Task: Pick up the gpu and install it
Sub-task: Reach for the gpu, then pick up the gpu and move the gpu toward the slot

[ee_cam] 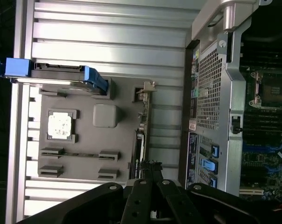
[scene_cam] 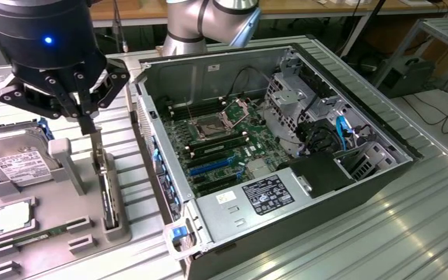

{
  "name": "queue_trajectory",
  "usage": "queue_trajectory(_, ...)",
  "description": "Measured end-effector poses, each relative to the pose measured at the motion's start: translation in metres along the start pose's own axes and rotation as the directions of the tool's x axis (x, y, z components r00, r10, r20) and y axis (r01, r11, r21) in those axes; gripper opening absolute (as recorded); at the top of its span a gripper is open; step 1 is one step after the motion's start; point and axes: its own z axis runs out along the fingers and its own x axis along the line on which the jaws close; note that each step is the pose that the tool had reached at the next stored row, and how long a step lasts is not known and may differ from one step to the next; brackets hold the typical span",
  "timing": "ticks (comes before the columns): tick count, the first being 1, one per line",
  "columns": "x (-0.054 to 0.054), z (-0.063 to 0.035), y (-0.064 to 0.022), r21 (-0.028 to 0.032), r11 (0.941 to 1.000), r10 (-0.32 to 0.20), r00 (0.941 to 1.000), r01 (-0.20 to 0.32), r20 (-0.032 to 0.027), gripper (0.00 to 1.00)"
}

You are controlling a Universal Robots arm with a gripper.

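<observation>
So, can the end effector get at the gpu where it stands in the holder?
Likely yes. The end effector hangs right over the gpu, which stands on edge in the grey holder with its top edge exposed. Nothing lies between them; the computer case sits apart.

The gpu (scene_cam: 109,195) is a thin, dark card standing upright on its long edge in a narrow slot of the grey holder (scene_cam: 68,233) on the bench (scene_cam: 380,233). It sits at the edge of the holder nearest the open computer case (scene_cam: 208,73), beside the case and not touching it, and it is not yet installed. In the wrist view the gpu (ee_cam: 140,140) shows edge-on as a slim dark strip with small parts along it. Its silver metal bracket (ee_cam: 148,88) is at one end. Its broad faces are turned away and cannot be made out.
</observation>
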Motion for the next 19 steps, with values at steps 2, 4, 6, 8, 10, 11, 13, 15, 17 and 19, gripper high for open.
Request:
queue_trajectory(2,0.003,0.0000,-0.0005,-0.0005,1.0000,-0.001,1.0000,0.001,0.0001,0.11)
queue_trajectory(4,0.004,0.0000,-0.0004,-0.0007,1.0000,-0.001,1.0000,0.001,0.0001,0.11)
queue_trajectory(6,0.006,0.0000,-0.0003,-0.0007,1.0000,-0.001,1.0000,0.001,0.0001,0.11)
queue_trajectory(8,0.011,-0.0001,-0.0014,-0.0012,1.0000,-0.001,1.0000,0.001,0.0002,0.11)
queue_trajectory(10,0.015,-0.0003,-0.0021,-0.0016,1.0000,-0.001,1.0000,0.001,0.0001,0.11)
queue_trajectory(11,0.015,-0.0003,-0.0021,-0.0016,1.0000,-0.001,1.0000,0.001,0.0001,0.11)
queue_trajectory(13,0.015,-0.0003,-0.0021,-0.0016,1.0000,-0.002,1.0000,0.002,0.0001,0.11)
queue_trajectory(15,0.015,-0.0003,-0.0021,-0.0017,1.0000,-0.001,1.0000,0.001,0.0001,0.11)
queue_trajectory(17,0.015,-0.0003,-0.0021,-0.0016,1.0000,-0.001,1.0000,0.001,0.0001,0.11)
queue_trajectory(19,0.015,-0.0003,-0.0021,-0.0016,1.0000,-0.001,1.0000,0.001,0.0001,0.11)
